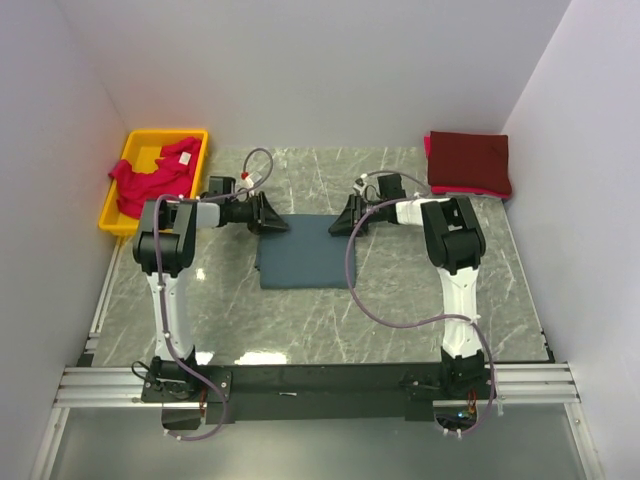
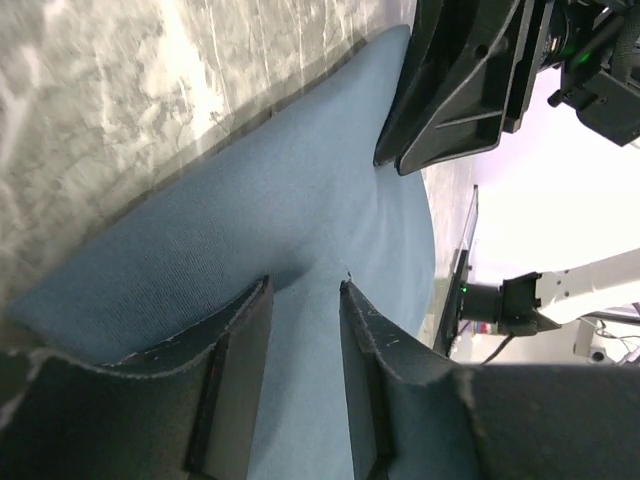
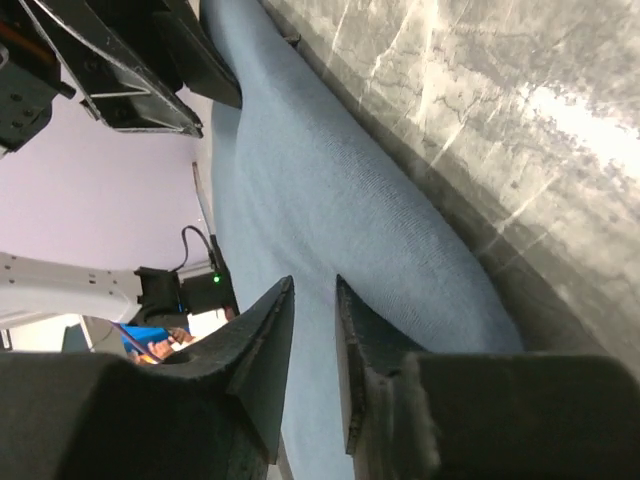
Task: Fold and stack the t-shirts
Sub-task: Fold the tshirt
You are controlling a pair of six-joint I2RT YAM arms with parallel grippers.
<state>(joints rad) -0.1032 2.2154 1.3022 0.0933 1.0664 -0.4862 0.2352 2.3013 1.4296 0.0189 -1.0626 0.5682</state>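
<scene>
While the folded blue-grey t-shirt (image 1: 305, 262) lay on the worktop (image 1: 400, 310), left fingers (image 2: 240, 370) and right fingers (image 3: 265, 360) stood slightly spread over its far corners, gripping nothing visible.

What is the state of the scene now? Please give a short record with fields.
surface: marble-pattern table
centre: folded blue-grey t-shirt
left gripper: at the shirt's far left corner, jaws slightly apart
right gripper: at the shirt's far right corner, jaws slightly apart
yellow bin: crumpled pinkish-red t-shirt inside
far right corner: folded maroon t-shirt
</scene>
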